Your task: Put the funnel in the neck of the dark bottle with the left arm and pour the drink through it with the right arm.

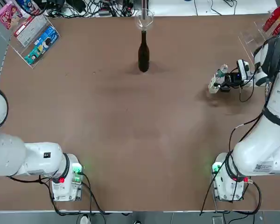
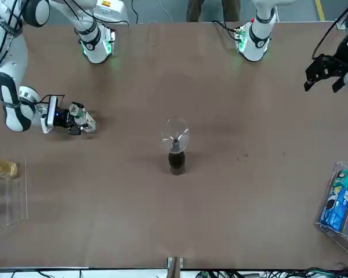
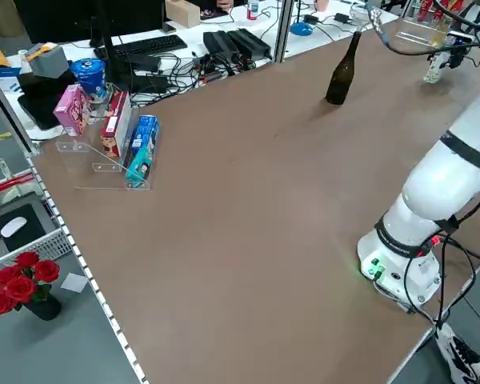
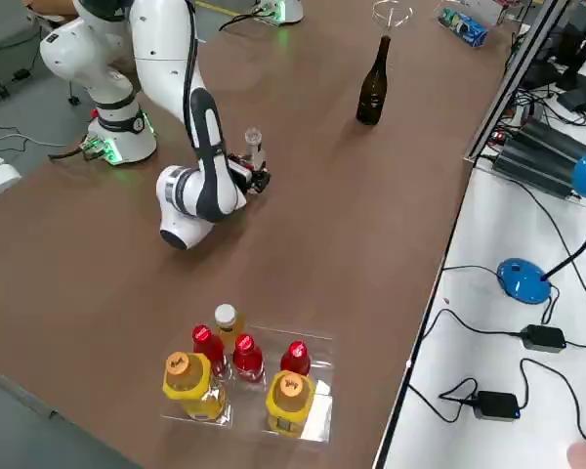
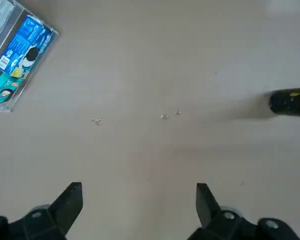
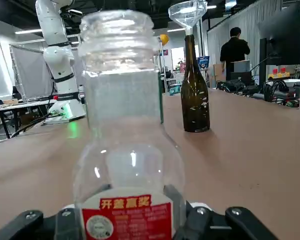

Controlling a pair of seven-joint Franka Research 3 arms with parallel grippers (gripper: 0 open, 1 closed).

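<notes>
My two arms are white, built of rounded segments with dark bands at the joints. Each base (image 1: pixel 67 179) glows green, the left one with a small red light too. Black cables trail from both bases and loop along my right arm (image 1: pixel 266 140). My jaws are black, angular, wedge-tipped.

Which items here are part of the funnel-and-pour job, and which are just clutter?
In the job:
- funnel, already seated in the dark bottle
- drink, uncapped, held upright above the table by the right gripper
- left gripper, open, off to the side

Lying about:
- tray of red and yellow bottles
- snack packs in clear holder
</notes>
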